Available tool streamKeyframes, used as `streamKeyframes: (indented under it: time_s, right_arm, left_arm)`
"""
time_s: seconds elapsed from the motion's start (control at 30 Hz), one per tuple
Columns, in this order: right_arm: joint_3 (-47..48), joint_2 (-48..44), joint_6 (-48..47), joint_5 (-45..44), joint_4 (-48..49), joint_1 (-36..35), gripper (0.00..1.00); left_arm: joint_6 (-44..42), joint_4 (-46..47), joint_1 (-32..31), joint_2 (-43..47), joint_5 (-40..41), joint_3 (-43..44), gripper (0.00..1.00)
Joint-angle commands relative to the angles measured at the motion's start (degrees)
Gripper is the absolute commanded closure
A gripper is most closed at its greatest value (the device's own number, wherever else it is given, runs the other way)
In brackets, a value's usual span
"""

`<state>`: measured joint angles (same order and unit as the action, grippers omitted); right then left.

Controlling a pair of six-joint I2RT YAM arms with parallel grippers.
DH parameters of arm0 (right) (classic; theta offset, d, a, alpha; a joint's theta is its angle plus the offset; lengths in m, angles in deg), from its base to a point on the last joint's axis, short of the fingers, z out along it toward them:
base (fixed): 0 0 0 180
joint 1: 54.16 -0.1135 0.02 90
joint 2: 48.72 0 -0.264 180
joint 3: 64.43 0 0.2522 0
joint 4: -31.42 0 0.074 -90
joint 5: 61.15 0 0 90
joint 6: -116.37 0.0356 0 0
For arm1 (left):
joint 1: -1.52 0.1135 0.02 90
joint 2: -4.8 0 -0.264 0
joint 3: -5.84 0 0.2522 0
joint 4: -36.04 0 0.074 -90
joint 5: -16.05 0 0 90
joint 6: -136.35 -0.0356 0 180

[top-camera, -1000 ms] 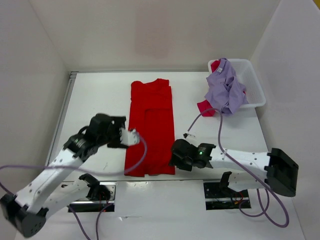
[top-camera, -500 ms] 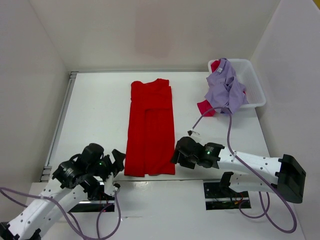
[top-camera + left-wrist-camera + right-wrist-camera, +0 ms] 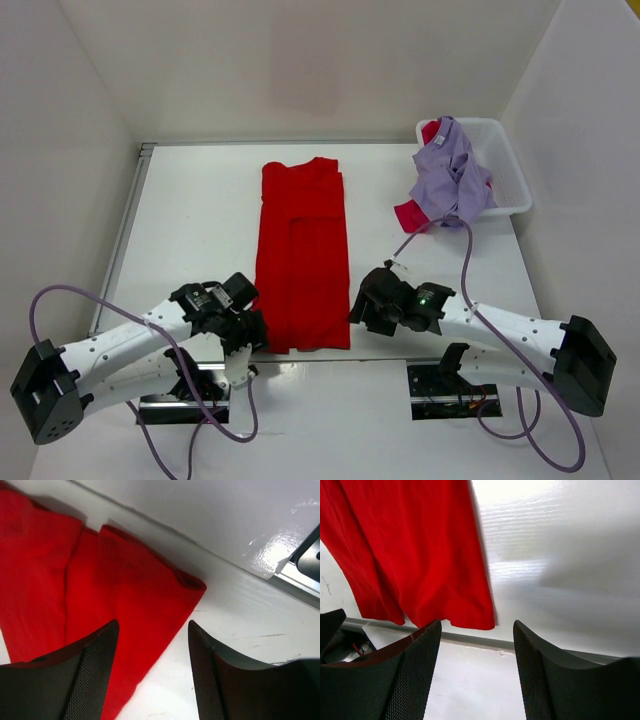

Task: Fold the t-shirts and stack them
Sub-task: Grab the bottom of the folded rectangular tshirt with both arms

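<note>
A bright red t-shirt [image 3: 300, 250] lies folded into a long strip at the table's middle. My left gripper [image 3: 252, 330] sits low at its near left corner. In the left wrist view the left gripper [image 3: 153, 625] is open, and the red t-shirt's [image 3: 75, 580] hem corner lies flat between the fingers. My right gripper [image 3: 361, 304] hovers just right of the near right corner. The right wrist view shows the right gripper [image 3: 477, 625] open and empty, with the red t-shirt [image 3: 415, 550] ahead. A lavender t-shirt [image 3: 450, 180] drapes over a bin, and a crimson t-shirt [image 3: 408, 215] peeks out beneath it.
The white plastic bin [image 3: 510, 175] stands at the far right of the table. Metal mounting plates [image 3: 445, 385] lie at the near edge by the arm bases. Purple cables loop from both arms, and white walls close in the table on three sides.
My left arm dropped from beside the shirt's left edge to its near left corner, and its jaws narrowed. The right gripper edged slightly along the near right corner.
</note>
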<state>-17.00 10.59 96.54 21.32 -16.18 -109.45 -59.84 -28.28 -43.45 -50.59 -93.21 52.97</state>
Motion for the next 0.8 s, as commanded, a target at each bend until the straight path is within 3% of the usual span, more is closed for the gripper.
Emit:
streamKeyframes:
  time_s: [0.0,0.5,0.7,0.77]
  right_arm:
    - [-0.4,0.1,-1.2,0.4,0.8,0.3,0.35]
    - [3.1,11.9,-7.1,3.8,6.9,2.1,0.35]
    - [3.2,14.9,-9.2,5.9,8.6,2.7,0.35]
    - [3.8,16.8,-9.9,5.9,8.6,2.7,0.35]
  left_arm:
    - [-3.8,-1.2,-2.4,0.5,-0.1,-2.0,0.35]
    - [-3.8,1.6,-3.7,-8.3,4.4,-1.5,0.4]
    - [-2.6,1.6,-4.9,-13.5,4.9,0.6,0.51]
    - [-2.6,1.6,-4.9,-14.6,4.9,1.1,0.61]
